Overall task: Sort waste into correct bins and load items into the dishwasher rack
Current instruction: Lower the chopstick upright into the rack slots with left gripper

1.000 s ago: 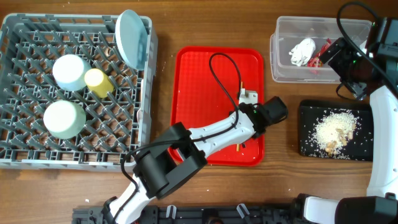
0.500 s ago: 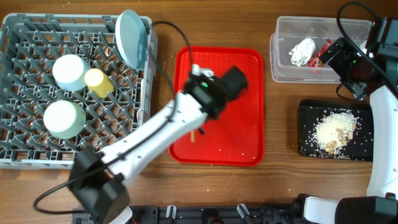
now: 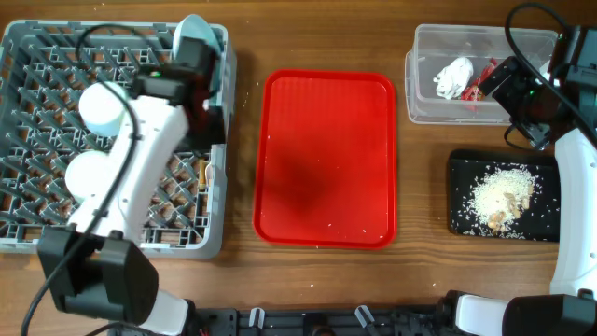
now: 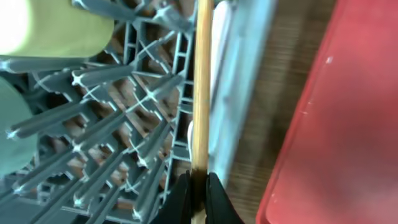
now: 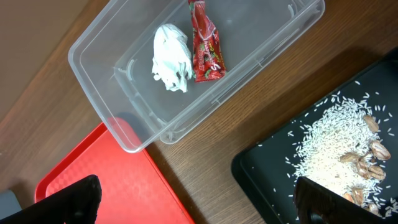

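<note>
Chopsticks point(image 4: 202, 81), judged light, stiff and slippery, are pinched near the middle by the fully closed jaws of the left gripper point(image 4: 198, 186), above the dishwasher rack point(image 4: 124, 124) near its 3 o'clock edge. The right gripper point(image 5: 199, 202) is held wide open and empty.

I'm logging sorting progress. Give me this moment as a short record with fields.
left gripper: shut on chopstick, over rack
right gripper: open, holding nothing, above the gap between tub and black tray
rack: plate, bowls, cup
tub: tissue, wrapper
black tray: scraps
red tray: only specks
</note>
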Controlling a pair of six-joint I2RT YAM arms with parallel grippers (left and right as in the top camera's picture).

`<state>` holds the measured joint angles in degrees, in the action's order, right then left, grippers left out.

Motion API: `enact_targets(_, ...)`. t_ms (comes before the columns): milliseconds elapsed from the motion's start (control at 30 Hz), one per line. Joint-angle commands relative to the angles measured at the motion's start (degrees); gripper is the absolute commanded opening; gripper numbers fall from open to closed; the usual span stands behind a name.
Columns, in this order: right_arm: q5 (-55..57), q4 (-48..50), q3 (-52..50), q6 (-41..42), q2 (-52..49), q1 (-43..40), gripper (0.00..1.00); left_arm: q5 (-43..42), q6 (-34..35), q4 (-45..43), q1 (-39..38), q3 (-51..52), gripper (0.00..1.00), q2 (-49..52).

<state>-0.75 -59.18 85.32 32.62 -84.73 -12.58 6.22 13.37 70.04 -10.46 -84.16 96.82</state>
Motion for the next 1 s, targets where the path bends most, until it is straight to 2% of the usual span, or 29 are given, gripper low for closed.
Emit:
enact_targets(0,1.18,0.02,0.39,-1.07,0.68,-0.04,1.00,-7.48,-6.88,-3.08,5.53,5.18,0.04,-1.14)
enact_targets(100,1.18,0.02,0.39,-1.07,0.68,-0.04,1.00,-11.89,-11.78,-6.05,9.33,7.93,0.04,-1.11)
enact_targets(433,1.18,0.02,0.39,-1.07,0.68,-0.04,1.00,-15.34,-11.65,-5.73,11.37,8.02,0.04,-1.31)
enact_targets(500,1.18,0.00,0.39,-1.07,0.68,-0.04,1.00,-16.72,-11.65,-4.85,11.37,8.02,0.17,-1.81)
enact_targets(600,1.18,0.02,0.39,-1.07,0.68,-0.04,1.00,-17.25,-11.65,-3.96,11.37,8.02,0.21,-3.43)
enact_targets(667,1.18,0.02,0.39,-1.07,0.68,-0.04,0.99,-17.33,-11.61,-3.19,11.37,8.00,0.40,-6.32)
enact_targets(800,1.18,0.02,0.39,-1.09,0.68,-0.04,1.00,-19.10,-10.95,-2.71,11.37,7.98,0.40,-12.50)
enact_targets(833,1.18,0.02,0.39,-1.07,0.68,-0.04,1.00,-19.71,-9.79,-3.50,11.39,7.98,0.41,-17.68)
enact_targets(867,1.18,0.02,0.39,-1.07,0.68,-0.02,1.00,-19.67,-8.39,-6.54,11.39,7.98,0.28,-20.81)
enact_targets(967,1.18,0.02,0.39,-1.07,0.68,-0.04,0.99,-19.50,-6.82,-9.77,11.39,8.07,0.09,-21.29)
